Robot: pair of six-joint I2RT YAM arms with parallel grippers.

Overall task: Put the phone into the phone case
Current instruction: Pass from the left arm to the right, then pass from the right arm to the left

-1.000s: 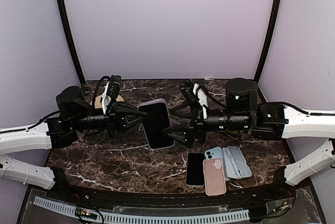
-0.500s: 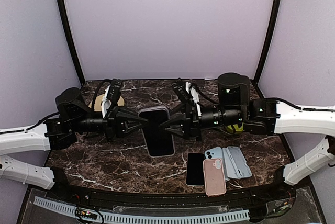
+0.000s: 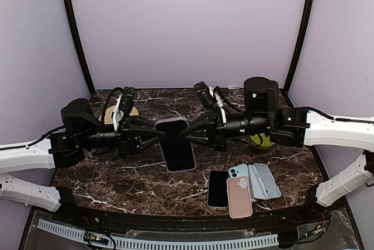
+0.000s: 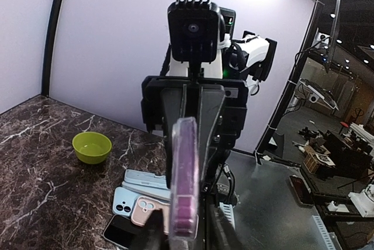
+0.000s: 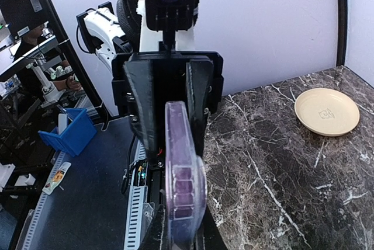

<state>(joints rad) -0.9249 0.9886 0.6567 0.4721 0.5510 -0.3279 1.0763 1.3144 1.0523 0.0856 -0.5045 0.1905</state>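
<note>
A purple phone (image 3: 177, 145) with a dark screen and a clear phone case round its edge hangs above the middle of the table, between my two grippers. My right gripper (image 3: 186, 134) is shut on its right edge; in the right wrist view the phone (image 5: 180, 168) stands edge-on, pinched by the right gripper (image 5: 182, 235). My left gripper (image 3: 156, 136) reaches the phone's left edge. In the left wrist view the phone (image 4: 185, 174) stands edge-on inside the left gripper (image 4: 186, 233), whose jaws are slightly parted with small gaps on both sides.
A black phone (image 3: 217, 188), a pink case (image 3: 238, 196) and light blue cases (image 3: 263, 180) lie at the front right of the table. A green bowl (image 3: 257, 140) sits under the right arm. A beige plate (image 3: 124, 113) lies at the back left.
My right gripper has closed on the phone's right edge. My left gripper's jaws have loosened from the left edge. The phone has sunk slightly and turned straighter.
</note>
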